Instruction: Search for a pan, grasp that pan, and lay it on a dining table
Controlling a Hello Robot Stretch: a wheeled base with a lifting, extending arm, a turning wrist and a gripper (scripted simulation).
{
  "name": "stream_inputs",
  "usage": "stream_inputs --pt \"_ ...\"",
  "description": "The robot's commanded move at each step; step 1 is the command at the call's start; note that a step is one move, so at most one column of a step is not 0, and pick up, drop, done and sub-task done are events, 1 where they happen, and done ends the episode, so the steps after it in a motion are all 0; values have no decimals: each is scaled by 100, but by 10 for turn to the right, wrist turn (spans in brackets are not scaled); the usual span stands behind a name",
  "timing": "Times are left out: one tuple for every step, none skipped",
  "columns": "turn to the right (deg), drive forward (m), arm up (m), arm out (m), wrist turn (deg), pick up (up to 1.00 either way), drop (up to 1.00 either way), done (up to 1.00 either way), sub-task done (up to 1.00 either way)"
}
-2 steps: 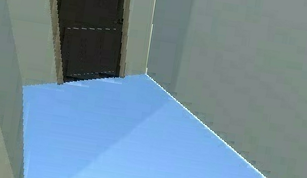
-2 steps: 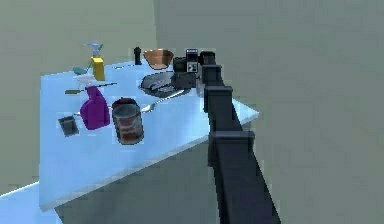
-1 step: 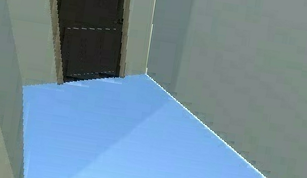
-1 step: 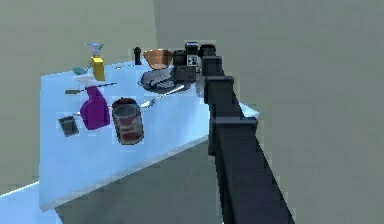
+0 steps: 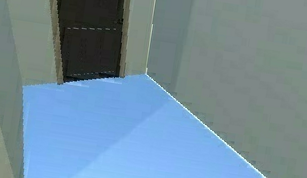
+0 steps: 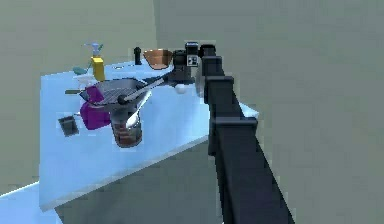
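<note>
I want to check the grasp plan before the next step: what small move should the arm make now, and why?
Probably a short lift straight up. The gripper appears near the handle end of the pan, and I cannot tell whether it holds anything. A purple container and a brown jar crowd the pan on the table, so sideways motion risks knocking them.

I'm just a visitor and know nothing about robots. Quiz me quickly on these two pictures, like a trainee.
1. True or false: the forward view's floor is red.
2. What stands at the far end in the forward view? A) a dark door B) a window C) a sofa
3. Short answer: in the arm side view, does the gripper hold anything?
Key: 1 false, it is blue. 2 A. 3 Cannot tell: things lie on the light blue table behind it.
</note>
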Motion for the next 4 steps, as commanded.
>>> stream_inputs --pt "0 0 0 0 -450 0 0 0 0" --pt "0 0 0 0 -150 0 0 0 0" --pt "0 0 0 -48 0 0 0 0 0" --pt "-450 0 0 0 0 0 0 0 0"
